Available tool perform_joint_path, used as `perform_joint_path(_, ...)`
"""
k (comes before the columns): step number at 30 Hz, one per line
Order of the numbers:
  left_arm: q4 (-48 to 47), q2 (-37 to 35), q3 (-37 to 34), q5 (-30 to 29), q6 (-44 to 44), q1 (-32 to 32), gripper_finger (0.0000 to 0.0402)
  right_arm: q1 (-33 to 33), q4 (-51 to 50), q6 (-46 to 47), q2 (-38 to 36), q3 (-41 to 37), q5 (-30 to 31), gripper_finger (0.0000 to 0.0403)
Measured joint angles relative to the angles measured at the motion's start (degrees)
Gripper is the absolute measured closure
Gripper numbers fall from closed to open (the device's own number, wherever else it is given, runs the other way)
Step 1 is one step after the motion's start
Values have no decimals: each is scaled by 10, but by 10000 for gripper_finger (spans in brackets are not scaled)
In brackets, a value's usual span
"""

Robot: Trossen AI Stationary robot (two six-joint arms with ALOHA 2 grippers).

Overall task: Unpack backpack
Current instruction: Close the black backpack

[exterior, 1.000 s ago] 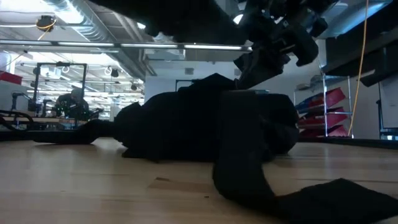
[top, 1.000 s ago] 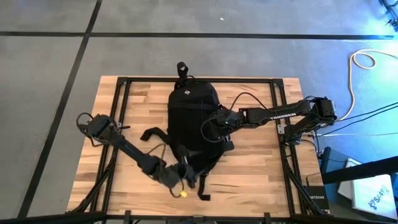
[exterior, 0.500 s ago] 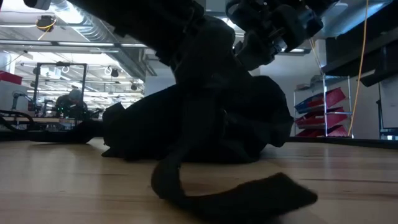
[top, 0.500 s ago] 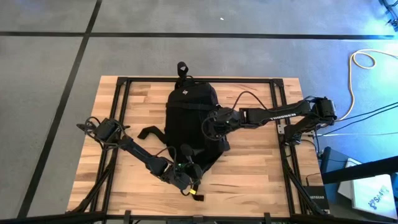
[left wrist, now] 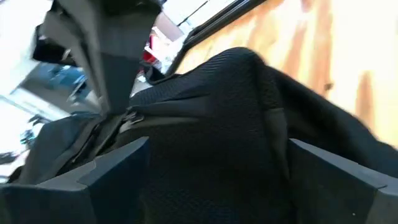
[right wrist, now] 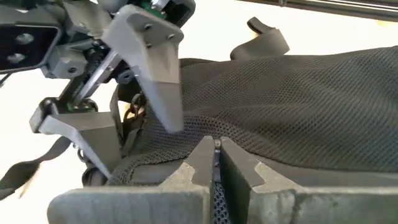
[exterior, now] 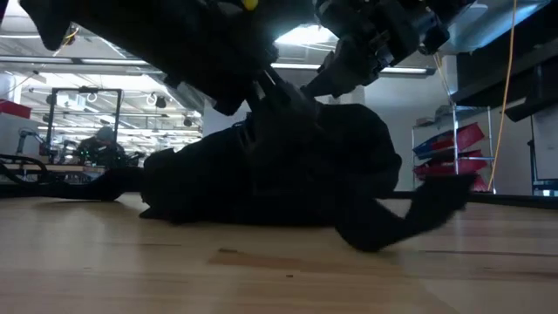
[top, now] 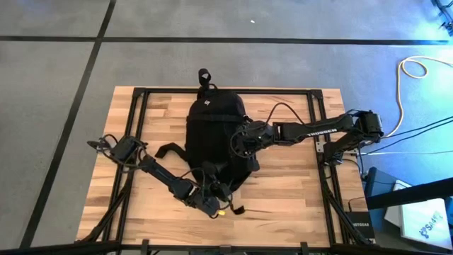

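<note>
Grey floor with dark tape lines surrounds your wooden table (top: 283, 191), and in the high view a pale cable (top: 417, 71) loops on the floor at 2 o'clock from the table.

Your backpack (top: 216, 134) lies flat at the table's middle, its loop handle (top: 204, 74) pointing to 12 o'clock past the table's far edge. One strap (top: 170, 149) trails out toward 9 o'clock. In the low view the backpack (exterior: 288, 166) is a dark mound on the wood, with a strap end (exterior: 436, 196) lifted off the table at 3 o'clock.

Your right gripper (top: 239, 144) reaches in from 3 o'clock and sits on the backpack's right half. In its wrist view the two fingers (right wrist: 193, 165) are pressed together on a fold of mesh fabric (right wrist: 214, 199), so it is pinching the backpack (right wrist: 298, 118).

Your left gripper (top: 212, 190) comes in from 8 o'clock and is at the backpack's near end, at about 6 o'clock from its middle (a small yellow part (top: 221, 210) shows just beside it). In its wrist view the fingers (left wrist: 112, 171) stand spread, with black fabric (left wrist: 217, 124) filling the space between them; whether they touch the fabric, you cannot tell. The right wrist view shows that same gripper (right wrist: 134, 109) spread, just beyond the pinched fold.

Shelving and ceiling lights fill the room behind in the low view.
</note>
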Motion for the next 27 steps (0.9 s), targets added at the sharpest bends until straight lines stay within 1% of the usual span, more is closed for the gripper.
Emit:
perform_joint_path(3, -9, 0, 0, -12, -11, 9, 45, 0, 0, 0, 0, 0, 0, 403)
perform_joint_path(4, -9, 0, 0, -8, -12, 12, 45, 0, 0, 0, 0, 0, 0, 403)
perform_joint_path(7, -5, 0, 0, 41, -31, 19, 45, 0, 0, 0, 0, 0, 0, 403)
perform_joint_path(10, -8, 1, 8, 55, -54, 19, 45, 0, 2, 9, 0, 0, 0, 403)
perform_joint_path(12, -18, 1, 12, 35, -45, 19, 45, 1, 7, 11, 0, 0, 0, 403)
perform_joint_path(16, -79, 1, 13, -43, -44, 18, 45, 1, 5, 22, 0, 0, 0, 403)
perform_joint_path(18, -123, 0, 14, -53, -66, 19, 45, 0, 4, 27, 0, 0, 0, 403)
perform_joint_path(21, -182, 0, 14, -56, -133, 26, 45, 0, 3, 27, 0, 0, 3, 403)
perform_joint_path(23, -195, 0, 14, -57, -164, 29, 45, 0, 3, 27, 0, 0, 3, 403)
perform_joint_path(27, -187, 0, 13, -58, -163, 29, 49, 0, 3, 28, 0, 0, 3, 403)
